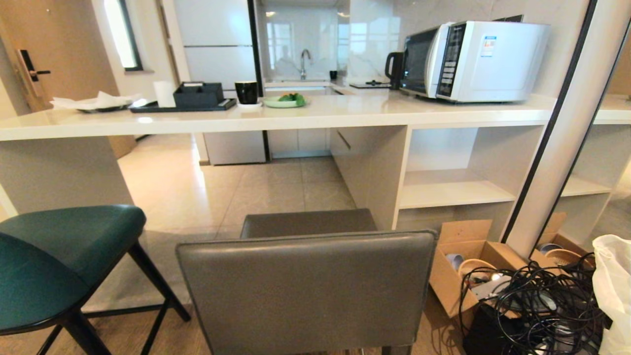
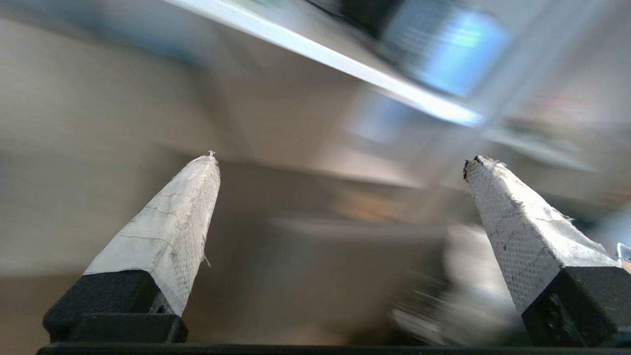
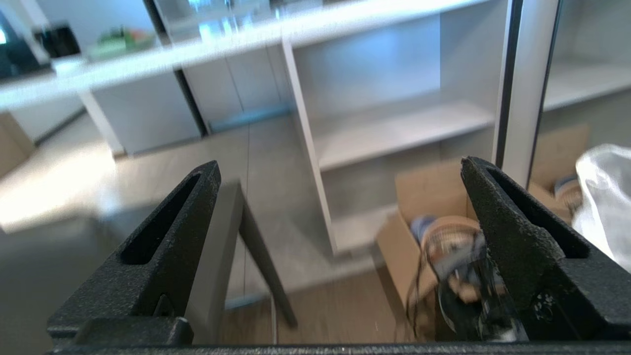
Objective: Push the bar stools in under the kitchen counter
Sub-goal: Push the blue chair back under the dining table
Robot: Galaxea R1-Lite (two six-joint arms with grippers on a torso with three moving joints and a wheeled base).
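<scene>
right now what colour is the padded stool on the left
Teal, on thin black legs: the curved padded bar stool left of the grey one. Shows best in the head view.

A grey leather bar stool with a square back stands in front of the long glossy off-white table, its seat short of the table's edge. A teal padded stool with thin black legs stands to its left, also outside. On the table sit a white microwave, a black cup and a green plate. An open cardboard box lies beside tangled black cables.
</scene>
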